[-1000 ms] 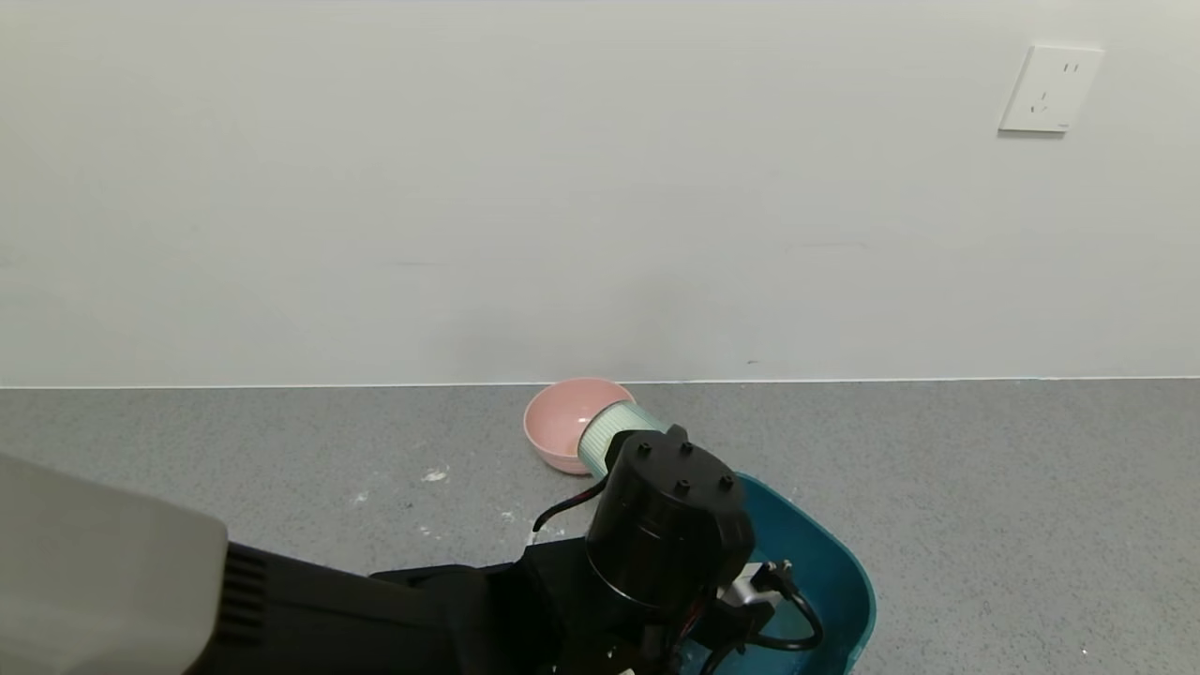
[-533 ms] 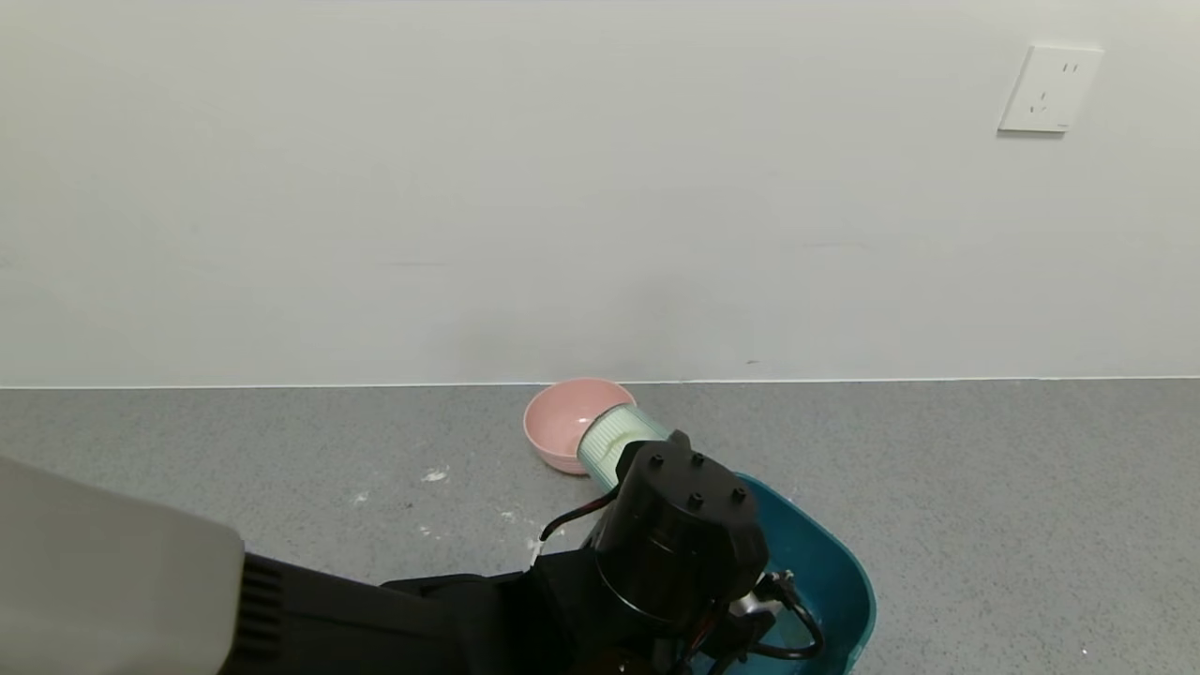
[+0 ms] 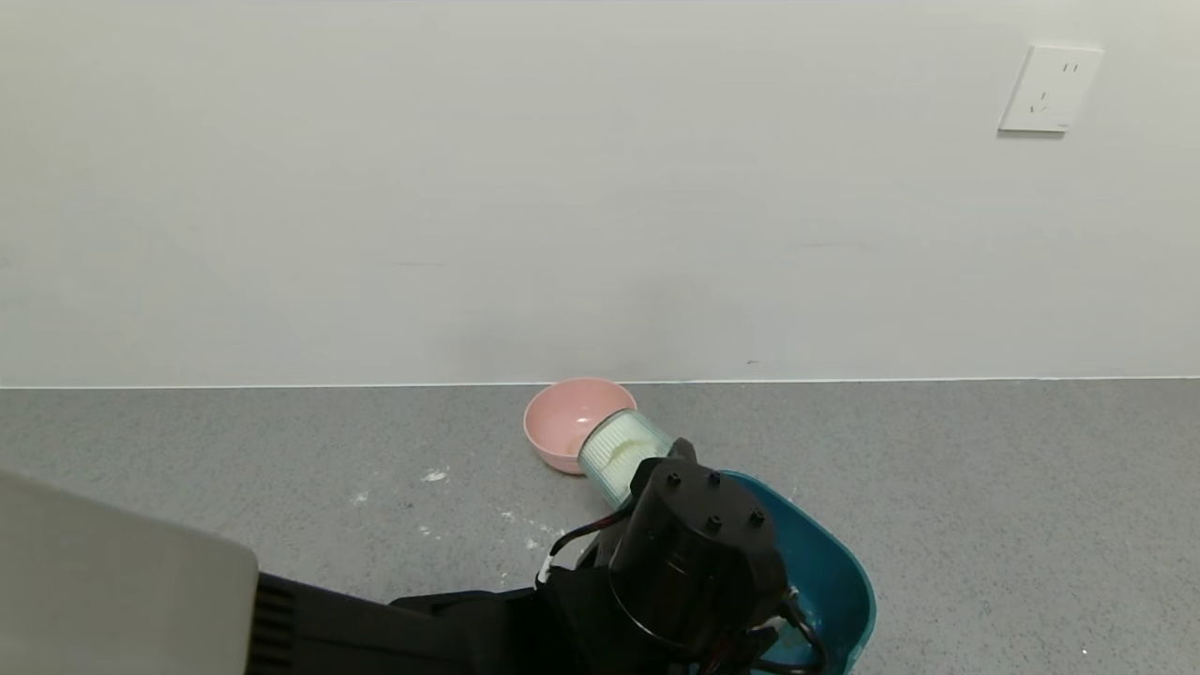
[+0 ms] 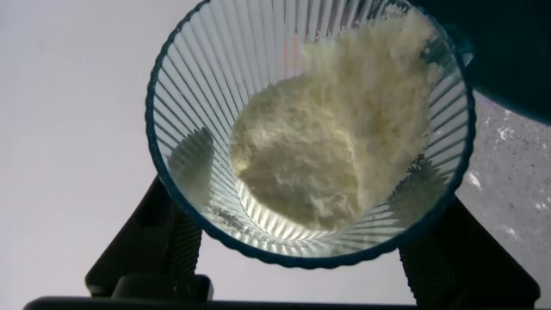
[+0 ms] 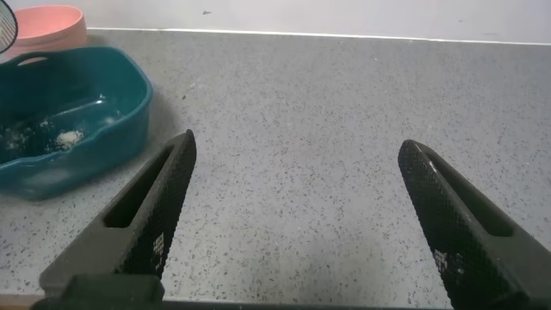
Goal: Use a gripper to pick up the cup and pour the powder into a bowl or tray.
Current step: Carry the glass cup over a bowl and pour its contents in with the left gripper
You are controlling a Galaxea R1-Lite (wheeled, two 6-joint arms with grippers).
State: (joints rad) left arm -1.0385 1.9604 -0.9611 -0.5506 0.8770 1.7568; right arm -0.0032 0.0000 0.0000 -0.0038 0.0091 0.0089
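My left gripper [image 4: 310,228] is shut on the cup [image 4: 310,129], a ribbed pale blue-green mug, with one finger [image 4: 164,250] on each side. The cup is tipped on its side and white powder [image 4: 336,146] slumps against its wall towards the rim. In the head view the cup [image 3: 619,455] sticks out past my black left wrist [image 3: 698,553], over the far-left rim of the dark teal tub [image 3: 830,572]. My right gripper [image 5: 297,146] is open and empty well above the counter, right of the tub [image 5: 77,120], which holds a few powder specks.
A small pink bowl [image 3: 562,427] stands just behind the cup, near the wall; it also shows in the right wrist view [image 5: 47,21]. Spilled powder flecks [image 3: 433,475] lie on the grey counter left of the tub. A wall socket [image 3: 1050,89] is at the upper right.
My left wrist has shifted right and nearer over the tub. The cup has moved a little right with it and tipped further. The right arm has not moved.
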